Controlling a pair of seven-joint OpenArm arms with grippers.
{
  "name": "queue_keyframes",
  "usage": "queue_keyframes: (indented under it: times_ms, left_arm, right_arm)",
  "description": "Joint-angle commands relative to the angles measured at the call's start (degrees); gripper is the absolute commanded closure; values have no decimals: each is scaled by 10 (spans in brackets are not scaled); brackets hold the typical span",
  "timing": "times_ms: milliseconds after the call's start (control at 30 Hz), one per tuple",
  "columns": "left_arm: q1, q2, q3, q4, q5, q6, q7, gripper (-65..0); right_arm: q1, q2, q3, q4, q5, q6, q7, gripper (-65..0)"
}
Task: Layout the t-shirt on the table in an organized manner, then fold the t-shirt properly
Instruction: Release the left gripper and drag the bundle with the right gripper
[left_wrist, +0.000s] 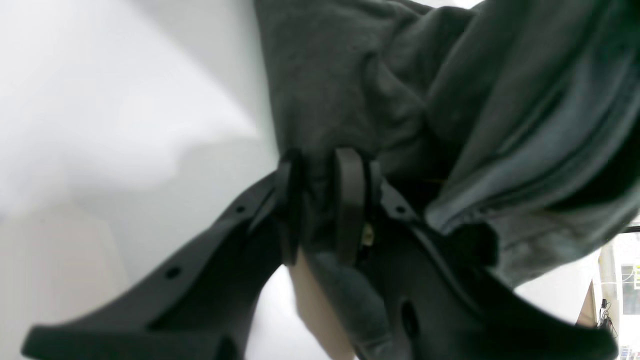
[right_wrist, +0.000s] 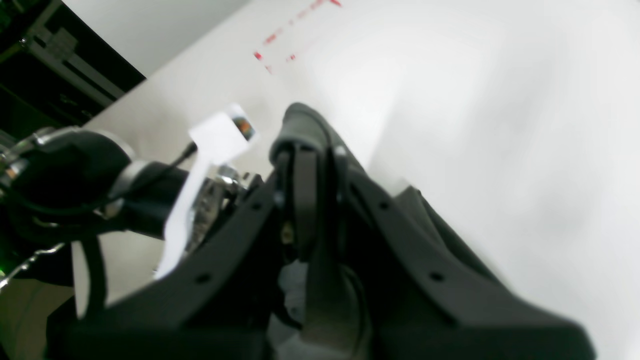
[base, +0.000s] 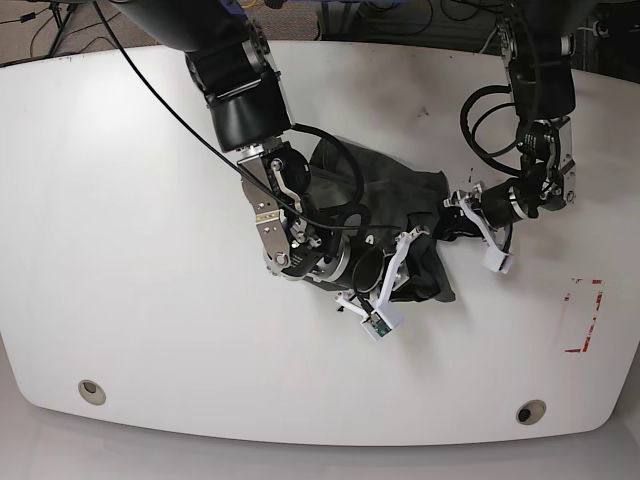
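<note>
The dark charcoal-grey t-shirt (base: 385, 215) lies bunched in a wrinkled heap near the middle of the white worktop (base: 130, 300), between the two arms and not spread flat. In the base view the right arm comes down from the top on that view's left, and its wrist and gripper sit over the heap's near left part, with a small white tag (base: 380, 325) sticking out toward the front edge. The right gripper (right_wrist: 312, 165) has its fingers (right_wrist: 304, 200) closed on a thin fold of the t-shirt; in the right wrist view a little grey fabric shows below, by the palm. The left arm reaches in from the top on the base view's right, its wrist at the heap's right edge. The left gripper (left_wrist: 322, 200) has its fingers (left_wrist: 348, 200) drawn narrow, pinching a fold of the t-shirt (left_wrist: 350, 90), and the cloth hangs in thick folds above and to the right of them in the left wrist view. Two round grommet holes (base: 92, 391) sit near the front corners of the worktop, and a red-and-white sticker (base: 583, 315) lies well to the right of the t-shirt.
</note>
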Motion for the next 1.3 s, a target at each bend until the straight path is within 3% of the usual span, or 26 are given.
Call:
queue_keyframes:
  times_ms: [0,133,233,367,500,700,967,1100,1267]
  left_arm:
    - [2,-4,2,-1,40,12,40,-103]
    - [2,-4,2,-1,40,12,40,-103]
    - [2,-4,2,-1,40,12,40,-103]
    - [2,-4,2,-1,40,12,40,-103]
    - [2,-4,2,-1,40,12,40,-103]
    - [2,-4,2,-1,40,12,40,-103]
    - [1,-5,0,48,37,12,67,-103]
    - [2,-9,-1,90,11,12,76,-103]
    - [16,-38,-1,129,-40,12,76,-103]
  right_arm:
    - [18,-7,0,-3,12,2,18,-22]
    - [19,-7,0,-20,11,2,43,-76]
    - [18,-7,0,-26,9,-1,67,-219]
    - [16,-7,0,-25,9,-32,80,-450]
    - [16,-7,0,-14,11,-57,80,-602]
    - [-17,-7,0,66,11,-62,73,-618]
    - [-89,11,0,171,7,-58,13,-618]
    - [-116,35,-2,177,7,-57,12,-618]
    - [-123,69,-30,175,6,-57,12,-618]
